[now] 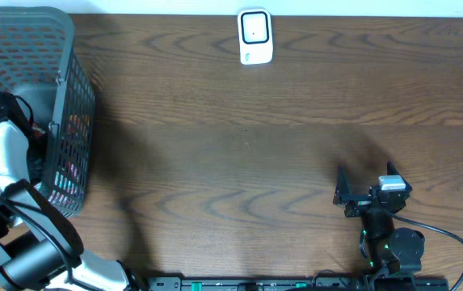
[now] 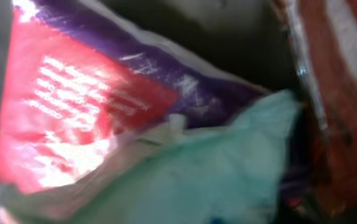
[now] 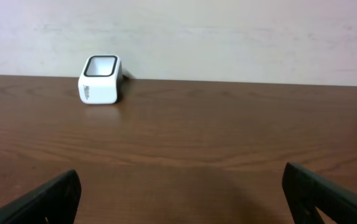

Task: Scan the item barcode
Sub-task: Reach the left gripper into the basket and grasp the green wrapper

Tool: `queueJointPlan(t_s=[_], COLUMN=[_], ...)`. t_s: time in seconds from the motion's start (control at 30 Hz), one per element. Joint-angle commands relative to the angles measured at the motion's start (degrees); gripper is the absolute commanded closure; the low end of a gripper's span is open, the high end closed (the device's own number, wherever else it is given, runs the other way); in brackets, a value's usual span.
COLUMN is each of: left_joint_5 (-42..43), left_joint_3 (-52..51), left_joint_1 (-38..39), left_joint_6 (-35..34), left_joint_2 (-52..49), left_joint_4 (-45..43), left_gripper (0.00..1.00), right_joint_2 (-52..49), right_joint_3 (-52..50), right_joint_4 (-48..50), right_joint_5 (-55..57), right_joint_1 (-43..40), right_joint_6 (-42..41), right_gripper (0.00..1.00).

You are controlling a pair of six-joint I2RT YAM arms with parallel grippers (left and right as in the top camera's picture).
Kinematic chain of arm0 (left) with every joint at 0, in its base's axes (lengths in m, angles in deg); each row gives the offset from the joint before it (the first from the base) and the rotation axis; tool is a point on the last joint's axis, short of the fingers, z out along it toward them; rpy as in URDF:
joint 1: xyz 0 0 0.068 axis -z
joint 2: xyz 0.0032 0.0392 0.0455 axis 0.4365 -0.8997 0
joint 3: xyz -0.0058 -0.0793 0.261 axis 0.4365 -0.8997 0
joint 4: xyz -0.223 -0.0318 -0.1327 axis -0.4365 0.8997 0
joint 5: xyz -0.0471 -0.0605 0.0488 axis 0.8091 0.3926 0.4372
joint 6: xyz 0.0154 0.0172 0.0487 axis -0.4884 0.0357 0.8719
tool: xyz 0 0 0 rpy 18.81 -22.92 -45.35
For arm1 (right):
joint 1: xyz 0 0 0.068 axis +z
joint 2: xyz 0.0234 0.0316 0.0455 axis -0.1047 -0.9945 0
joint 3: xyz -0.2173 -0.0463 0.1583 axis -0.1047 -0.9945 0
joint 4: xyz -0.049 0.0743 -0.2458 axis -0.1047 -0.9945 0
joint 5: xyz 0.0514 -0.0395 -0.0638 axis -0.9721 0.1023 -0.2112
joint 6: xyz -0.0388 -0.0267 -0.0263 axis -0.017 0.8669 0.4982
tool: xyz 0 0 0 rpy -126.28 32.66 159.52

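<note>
My left arm [image 1: 1, 153] reaches down into the grey mesh basket [image 1: 73, 97] at the table's left edge, and its fingers are hidden there. The left wrist view is blurred and filled with packets close up: a red and purple packet [image 2: 78, 106], a pale green packet [image 2: 215, 168] in front of it, and a red-brown packet [image 2: 340, 106] at the right. No barcode shows. The white scanner [image 1: 255, 36] stands at the far edge of the table, also seen as the scanner [image 3: 100, 79] in the right wrist view. My right gripper [image 1: 343, 194] rests open near the front right, nothing between its fingers.
The wooden table [image 1: 239, 145] stretches between the basket and the right arm. A pale wall [image 3: 228, 37] rises just behind the scanner. A cable [image 1: 449, 238] loops beside the right arm's base.
</note>
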Motion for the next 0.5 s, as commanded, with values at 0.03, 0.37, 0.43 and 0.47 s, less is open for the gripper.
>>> queueJointPlan(t_s=[0.03,0.37,0.43,0.47], left_joint_5=[-4.1,-5.4,-5.4,-5.4], left_joint_3=[0.9,7.1,7.4,7.4], left_joint_1=[0.0,0.0,0.0,0.0], left_joint_6=[-0.5,-0.5,-0.5,-0.5], left_joint_2=[0.4,10.1,13.1,14.7], left_joint_4=[-0.2,-0.1,-1.9,-3.1], left_gripper=[0.7,0.92,0.92,0.92], right_joint_2=[0.1,0.1,0.1,0.1], right_joint_3=[0.0,0.0,0.0,0.0], right_joint_4=[-0.2,-0.2,-0.2,-0.2], right_joint_5=[-0.3,-0.3,-0.3,-0.3], right_joint_1=[-0.1,-0.1,-0.1,-0.1], right_joint_6=[0.4,0.4,0.4,0.4], right_gripper=[0.01,0.01,0.01,0.01])
